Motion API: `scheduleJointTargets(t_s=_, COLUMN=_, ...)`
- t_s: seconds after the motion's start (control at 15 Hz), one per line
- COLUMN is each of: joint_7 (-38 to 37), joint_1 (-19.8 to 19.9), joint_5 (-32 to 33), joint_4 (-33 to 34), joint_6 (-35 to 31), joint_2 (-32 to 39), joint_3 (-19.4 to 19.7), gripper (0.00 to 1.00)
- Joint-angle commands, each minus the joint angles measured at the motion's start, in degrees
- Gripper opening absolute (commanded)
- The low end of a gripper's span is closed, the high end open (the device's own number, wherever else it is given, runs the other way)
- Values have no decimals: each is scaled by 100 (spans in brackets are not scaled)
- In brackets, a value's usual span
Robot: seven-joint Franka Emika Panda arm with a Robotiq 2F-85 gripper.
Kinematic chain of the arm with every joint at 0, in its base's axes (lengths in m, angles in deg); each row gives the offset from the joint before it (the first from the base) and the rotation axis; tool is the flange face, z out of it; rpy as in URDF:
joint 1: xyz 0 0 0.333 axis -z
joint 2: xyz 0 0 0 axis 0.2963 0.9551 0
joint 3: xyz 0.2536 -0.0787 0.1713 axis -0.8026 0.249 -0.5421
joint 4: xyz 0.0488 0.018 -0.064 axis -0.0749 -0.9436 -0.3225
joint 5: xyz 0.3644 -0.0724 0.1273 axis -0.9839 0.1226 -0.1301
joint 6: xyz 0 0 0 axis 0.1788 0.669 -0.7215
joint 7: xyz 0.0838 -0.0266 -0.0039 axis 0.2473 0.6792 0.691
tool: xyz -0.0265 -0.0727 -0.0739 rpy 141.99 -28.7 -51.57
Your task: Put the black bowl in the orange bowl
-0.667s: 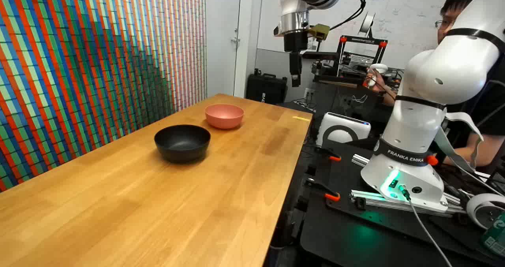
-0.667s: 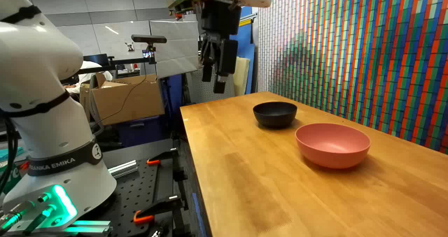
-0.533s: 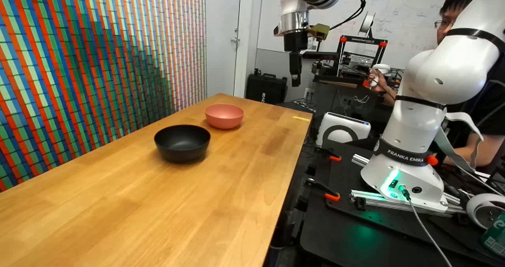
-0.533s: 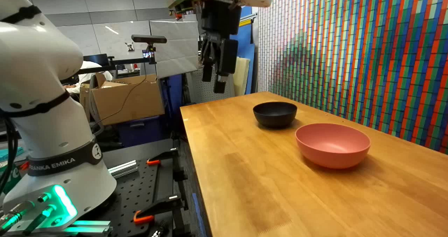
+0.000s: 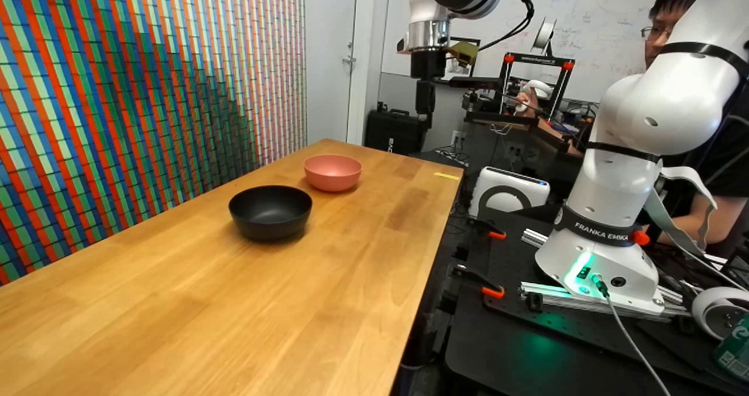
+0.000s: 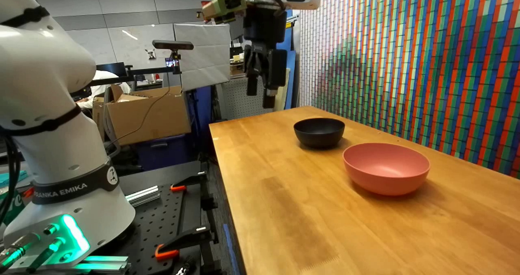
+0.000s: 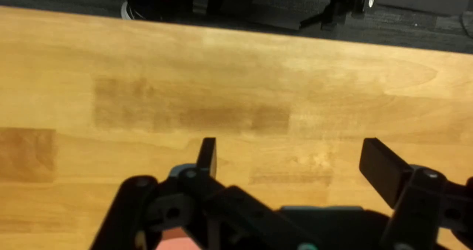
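1. While searching in an exterior view, can find the black bowl (image 5: 270,212) upright on the wooden table (image 5: 304,320), outside the orange bowl (image 5: 333,172) and near to it. Can see also the gripper (image 5: 425,120) hanging above, pointing down, well apart from both bowls; cannot judge its spread from this side.
2. In an exterior view, can notice two fingers (image 6: 277,68) of the gripper, with a gap between.
3. In the wrist view, can see these fingers standing wide apart, holding nothing, with the wooden table visible in between. At the bottom edge, can recognise a part of the orange bowl, mostly hidden.
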Motion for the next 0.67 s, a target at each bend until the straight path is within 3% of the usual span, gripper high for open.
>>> scheduleJointTargets(t_s=0.0, joint_7=-29, joint_1=-308, joint_5=-687, joint_4=123, joint_6=-1075, joint_2=513, joint_3=-323, gripper=100)
scheduleJointTargets(t_s=0.27, joint_7=-113, joint_1=-652, joint_5=-1172, joint_4=250, joint_6=-2354, joint_2=1199, joint_3=-795, gripper=100)
scheduleJointTargets(t_s=0.6, joint_7=-582, joint_1=-697, joint_5=-626, joint_4=654, joint_6=-3823, joint_2=2369, joint_3=-1257, gripper=100)
